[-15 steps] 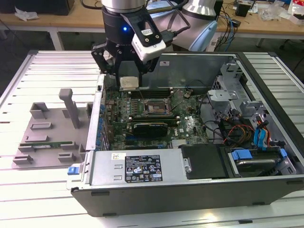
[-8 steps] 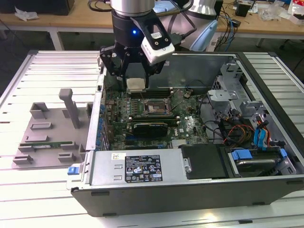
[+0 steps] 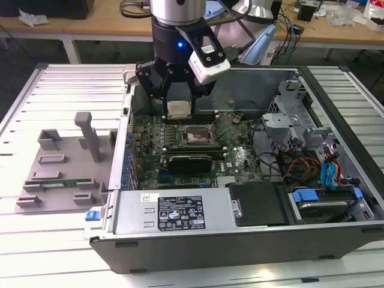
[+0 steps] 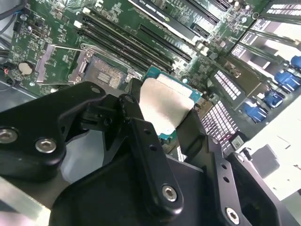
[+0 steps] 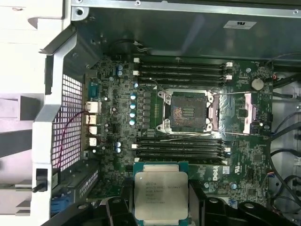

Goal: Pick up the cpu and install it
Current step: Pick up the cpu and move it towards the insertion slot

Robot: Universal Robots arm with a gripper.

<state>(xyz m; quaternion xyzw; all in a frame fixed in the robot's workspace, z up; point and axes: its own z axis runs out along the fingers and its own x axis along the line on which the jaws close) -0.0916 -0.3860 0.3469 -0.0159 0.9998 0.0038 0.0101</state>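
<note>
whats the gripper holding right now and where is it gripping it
The gripper holds the cpu, clamped across two opposite side edges, with its metal top left uncovered.

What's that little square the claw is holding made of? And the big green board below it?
The cpu, gripped in the claw, looks like a matte silver-grey metal lid on a thin green board, going by its dull sheen and green rim. The motherboard looks like glossy green circuit laminate, probably fibreglass, studded with soldered parts.
</note>
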